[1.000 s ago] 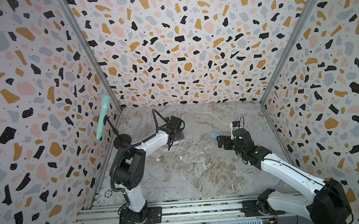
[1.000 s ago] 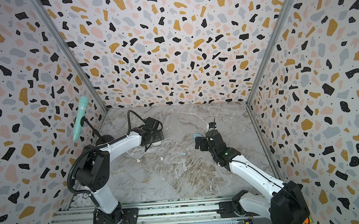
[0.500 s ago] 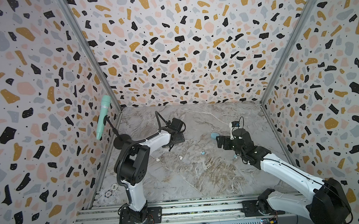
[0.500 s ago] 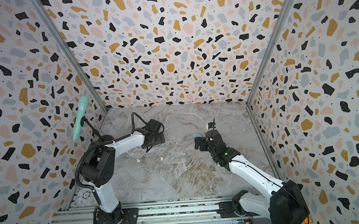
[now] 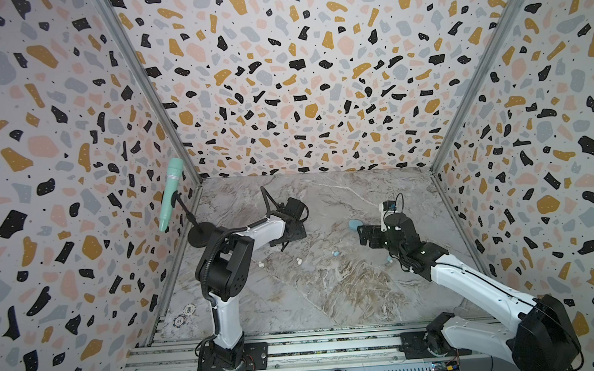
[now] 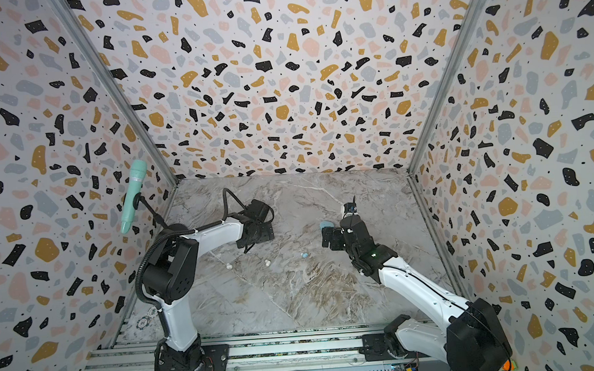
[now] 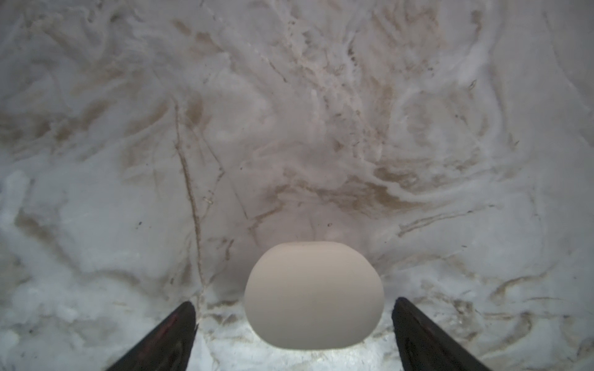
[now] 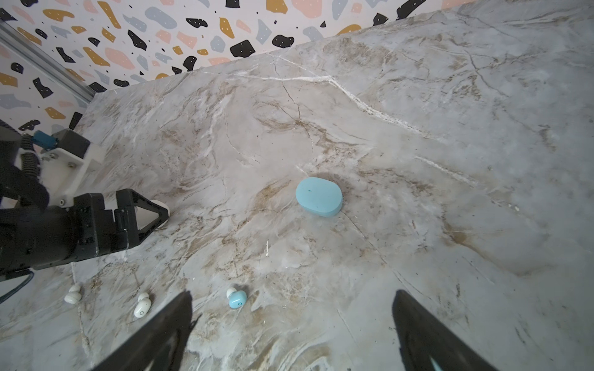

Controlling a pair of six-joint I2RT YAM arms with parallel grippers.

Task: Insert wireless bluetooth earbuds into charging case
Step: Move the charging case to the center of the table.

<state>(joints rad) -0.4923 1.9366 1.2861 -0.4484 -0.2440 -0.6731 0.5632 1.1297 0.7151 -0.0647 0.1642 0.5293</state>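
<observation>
Left arm (image 5: 256,232) folds at the elbow and stretches forward, wrist bent downward, the left gripper (image 7: 294,310) held low with its jaws spread wide. Right arm (image 5: 468,277) reaches forward and inward, the right gripper (image 8: 292,305) tilted down, its dark tapered fingers (image 8: 427,337) likewise well apart.

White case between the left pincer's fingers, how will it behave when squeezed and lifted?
The white case looks smooth and rounded, so it may slip from the open left pincer. Its shell looks rigid, so probably no flexing. It lies on its broad side, so rolling seems unlikely.
</observation>
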